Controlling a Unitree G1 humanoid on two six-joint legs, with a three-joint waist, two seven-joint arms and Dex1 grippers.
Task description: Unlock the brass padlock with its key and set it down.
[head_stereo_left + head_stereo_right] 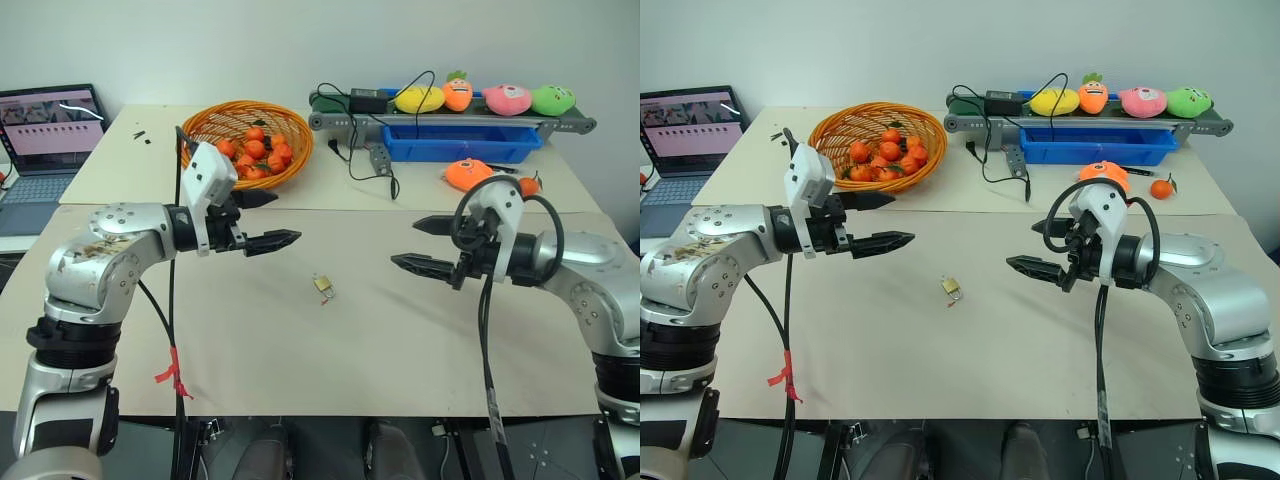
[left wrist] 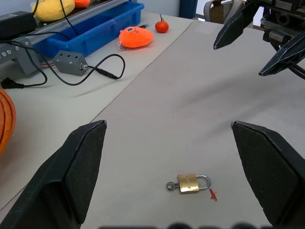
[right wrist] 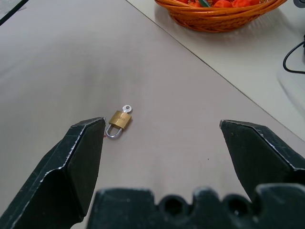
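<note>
Nothing is done yet: the brass padlock, shackle closed with the key at its base, lies untouched on the bench between the left tool and right tool, both wide open and empty.

Bright, even indoor light; soft faint shadows; sharp, glare-free pictures.

Open table surface surrounds the brass padlock on all sides, the key seated at its base and a tiny red speck just beside its shackle. Left gripper and right gripper, jaws spread, hang above the table well apart, flanking it, with bare surface between. The far edge is crowded: orange basket, cables, blue tray, seemingly well clear of the padlock.
</note>
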